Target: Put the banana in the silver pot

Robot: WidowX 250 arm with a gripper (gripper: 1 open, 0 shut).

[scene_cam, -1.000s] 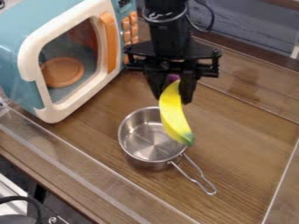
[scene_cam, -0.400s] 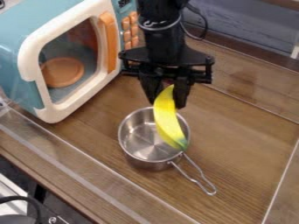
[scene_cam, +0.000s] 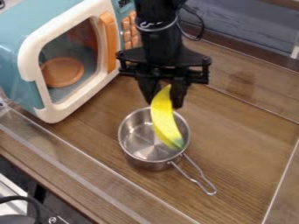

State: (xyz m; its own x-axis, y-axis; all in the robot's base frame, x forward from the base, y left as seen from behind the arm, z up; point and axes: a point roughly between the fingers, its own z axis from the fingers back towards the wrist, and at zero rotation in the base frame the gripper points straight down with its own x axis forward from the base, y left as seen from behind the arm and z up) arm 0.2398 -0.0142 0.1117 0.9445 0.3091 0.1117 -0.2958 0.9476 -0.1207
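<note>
From where I sit at the controls, I see a toy kitchen corner, more like a play or test setup than a real kitchen. A teal-and-white toy microwave (scene_cam: 56, 54) with an orange disc (scene_cam: 63, 72) inside stands on a wood-grain surface (scene_cam: 228, 149), with a small metal pot (scene_cam: 149, 144) near it. My black robot arm (scene_cam: 160, 39) and the dark cable (scene_cam: 21, 201) at the lower left make me read it as a robotics lab.

Operator, your black arm (scene_cam: 163, 31) is reaching in from the far side, its wrist hanging above the scene's middle, and your gripper (scene_cam: 163, 94) is pointing down, its fingers closed on the banana (scene_cam: 167, 118).
</note>
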